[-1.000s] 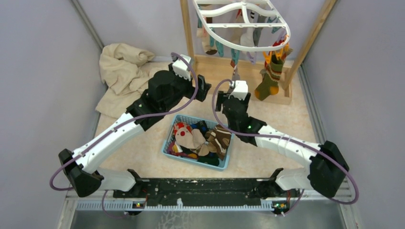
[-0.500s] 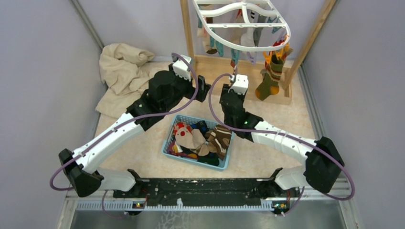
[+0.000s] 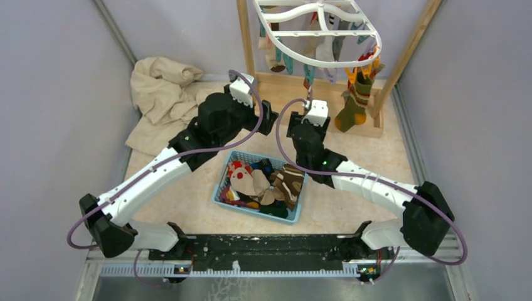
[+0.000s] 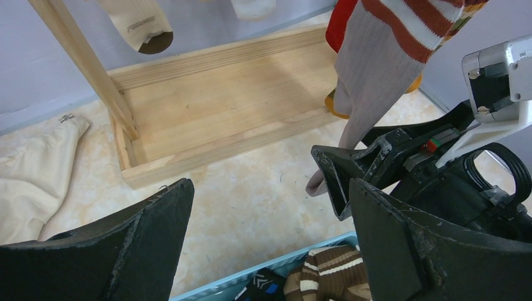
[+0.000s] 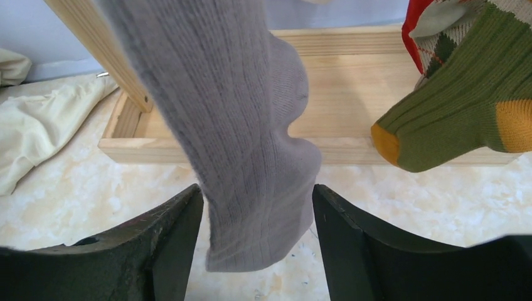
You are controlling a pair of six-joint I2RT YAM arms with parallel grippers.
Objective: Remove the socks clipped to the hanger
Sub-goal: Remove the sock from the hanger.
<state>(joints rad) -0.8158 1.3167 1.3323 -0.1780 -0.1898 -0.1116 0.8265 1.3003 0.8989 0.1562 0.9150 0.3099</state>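
The white hanger point(image 3: 320, 31) hangs in the wooden rack with several socks clipped under it. A grey sock point(image 5: 251, 157) dangles from it. Its toe end lies between the fingers of my right gripper point(image 5: 257, 188), which stands open around it without squeezing it. The left wrist view shows that sock point(image 4: 370, 81) too, with red and cream bands higher up. A green sock point(image 3: 354, 103) with orange stripes hangs to the right point(image 5: 452, 125). My left gripper point(image 4: 270, 188) is open and empty, left of the right gripper point(image 3: 307, 108), over the floor.
A light blue basket point(image 3: 219, 188) between the arms holds several loose socks, one brown-and-cream striped point(image 4: 332, 273). The wooden rack's base point(image 5: 351, 94) and left post point(image 3: 246, 37) stand just behind the grippers. A beige cloth point(image 3: 160, 94) lies at back left.
My right gripper has moved back towards the rack, up to the hanging grey sock. The left arm has barely shifted.
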